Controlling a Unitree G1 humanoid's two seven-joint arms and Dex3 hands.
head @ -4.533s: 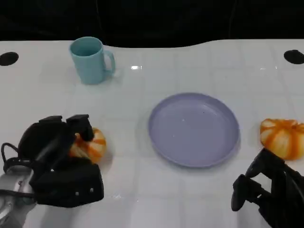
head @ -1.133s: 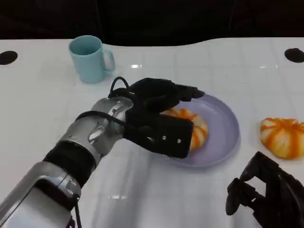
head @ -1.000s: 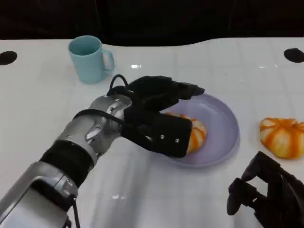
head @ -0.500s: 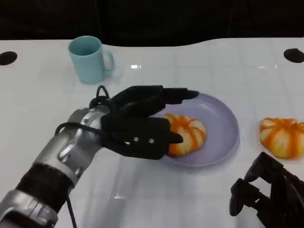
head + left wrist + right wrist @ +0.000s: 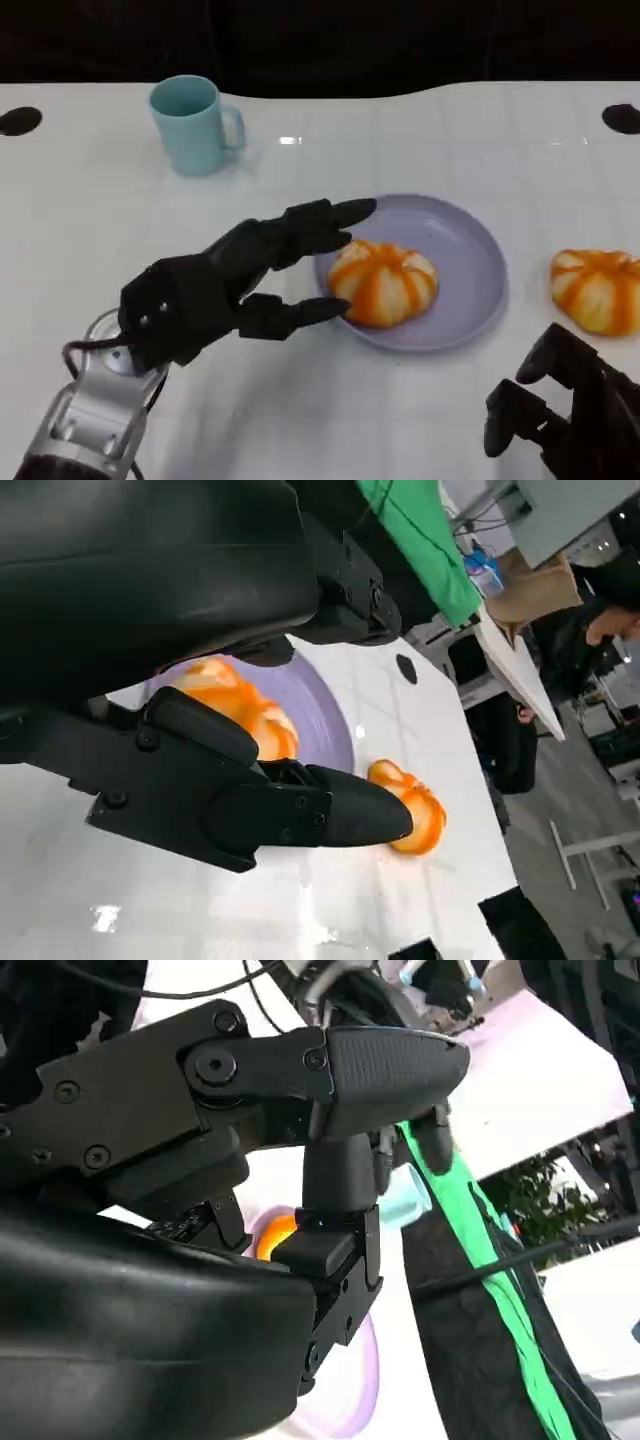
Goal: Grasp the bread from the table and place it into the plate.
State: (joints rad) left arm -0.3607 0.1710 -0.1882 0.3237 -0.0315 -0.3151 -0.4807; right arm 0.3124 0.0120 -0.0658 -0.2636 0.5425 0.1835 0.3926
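Bread (image 5: pixel 383 283), an orange and white segmented bun, lying on the lavender plate (image 5: pixel 470 250), toward its left half, free of any grip; also seen in the left wrist view (image 5: pixel 240 712) on the plate (image 5: pixel 320 730). Left hand (image 5: pixel 215 290) just beside the plate's left rim, fingers spread apart and holding nothing, upper fingers (image 5: pixel 320 220) reaching over the rim above the bun, the lower one (image 5: pixel 290 313) pointing at the bun's near side, tip close to it but contact impossible to judge. Same hand in the left wrist view (image 5: pixel 200 680), with nothing between the fingers. Right hand (image 5: pixel 570 420) low at the near right corner of the worktop (image 5: pixel 300 420), fingers curled in, nothing visibly held; in the right wrist view (image 5: pixel 300 1160) black fingers bent together, again with nothing in them. Second bun (image 5: pixel 597 290) on the bare worktop right of the plate, apart from it, just beyond the right hand. Pale blue mug (image 5: pixel 195 125) at the far left, upright, handle to the right, well apart from the plate. 2 dark round holes (image 5: pixel 18 120) at the far corners of the white worktop. No brand, label or legible writing on any of these things.
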